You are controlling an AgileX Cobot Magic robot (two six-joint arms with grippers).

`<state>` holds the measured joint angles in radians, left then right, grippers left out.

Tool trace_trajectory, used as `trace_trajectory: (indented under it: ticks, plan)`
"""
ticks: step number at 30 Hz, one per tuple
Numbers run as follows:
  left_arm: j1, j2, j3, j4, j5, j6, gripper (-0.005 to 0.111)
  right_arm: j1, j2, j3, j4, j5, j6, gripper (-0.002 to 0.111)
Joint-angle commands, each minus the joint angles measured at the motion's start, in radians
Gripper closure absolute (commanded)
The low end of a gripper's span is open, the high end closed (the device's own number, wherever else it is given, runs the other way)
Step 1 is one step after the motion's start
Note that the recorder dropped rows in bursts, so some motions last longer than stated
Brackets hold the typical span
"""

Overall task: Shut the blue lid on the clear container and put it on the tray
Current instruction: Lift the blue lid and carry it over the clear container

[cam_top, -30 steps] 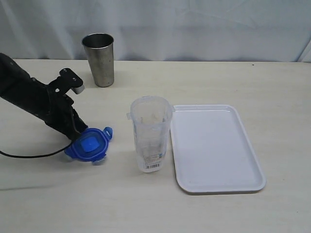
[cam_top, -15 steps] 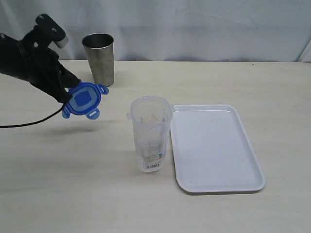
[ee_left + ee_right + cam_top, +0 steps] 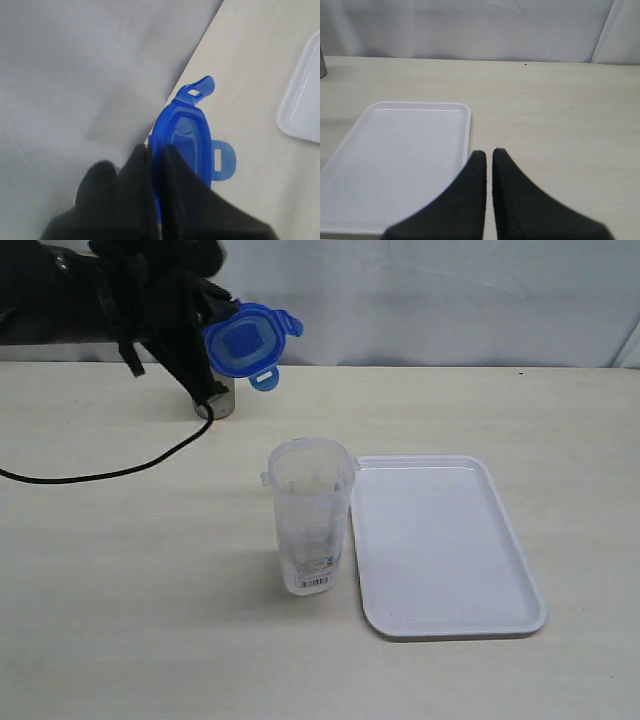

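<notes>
now: blue lid [image 3: 243, 340] is hanging in the air at the upper left of the exterior frame, tilted almost on edge, with the left gripper [image 3: 159, 150] clamping one rim. clear container [image 3: 308, 525] is standing upright and open at frame centre, just beside the left rim of the tray [image 3: 440, 540]. judgement: lid is needing levelling, flaps kept splayed, then centring over the mouth before any pressing. steel cup [image 3: 216, 405] is sitting under the arm [image 3: 90, 300] and a cable [image 3: 100, 476] is trailing across the table [image 3: 150, 620]. the air between lid and container is looking open. right gripper [image 3: 489, 152], fingers nearly together on nothing, is hovering beside the tray.
</notes>
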<state>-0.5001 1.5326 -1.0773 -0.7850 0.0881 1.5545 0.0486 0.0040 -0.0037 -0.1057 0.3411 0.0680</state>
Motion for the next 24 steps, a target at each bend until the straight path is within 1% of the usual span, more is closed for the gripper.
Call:
trace_trajectory:
  ticks: [1,2,5,7,8,9,10,11,14,18,19,21,24]
  plan:
    - [-0.114,-0.009,-0.006,0.095,-0.079,0.045,0.107,-0.002,-0.004,0.004,-0.007,0.001,-0.001,0.104]
    - [-0.137,-0.009,-0.006,0.131,-0.079,0.045,0.107,-0.002,-0.004,0.004,-0.007,0.001,-0.001,0.104]
    - [-0.181,-0.009,0.001,0.16,-0.088,0.045,0.107,-0.002,-0.004,0.004,-0.007,0.001,-0.001,0.104]
    - [-0.216,-0.016,0.04,0.165,-0.219,0.054,0.107,-0.002,-0.004,0.004,-0.007,0.001,-0.001,0.104]
    - [-0.241,-0.019,0.082,0.163,-0.348,0.092,0.107,-0.002,-0.004,0.004,-0.007,0.001,-0.001,0.104]
    - [-0.254,-0.019,0.101,0.146,-0.405,0.118,0.107,-0.002,-0.004,0.004,-0.007,0.001,-0.001,0.104]
    - [-0.274,-0.019,0.13,0.126,-0.479,0.171,0.107,-0.002,-0.004,0.004,-0.007,0.001,-0.001,0.104]
    - [-0.286,-0.019,0.148,0.099,-0.516,0.23,0.107,-0.002,-0.004,0.004,-0.007,0.001,-0.001,0.104]
    - [-0.323,-0.019,0.192,-0.018,-0.562,0.426,0.107,-0.002,-0.004,0.004,-0.007,0.001,-0.001,0.104]
    - [-0.369,-0.021,0.198,-0.186,-0.607,0.531,0.107,-0.002,-0.004,0.004,-0.007,0.001,-0.001,0.104]
    - [-0.389,-0.021,0.198,-0.242,-0.627,0.584,0.107,-0.002,-0.004,0.004,-0.007,0.001,-0.001,0.104]
    - [-0.415,-0.021,0.198,-0.295,-0.663,0.584,0.107,-0.002,-0.004,0.004,-0.007,0.001,-0.001,0.104]
    - [-0.449,-0.021,0.198,-0.305,-0.699,0.584,0.107,-0.002,-0.004,0.004,-0.007,0.001,-0.001,0.104]
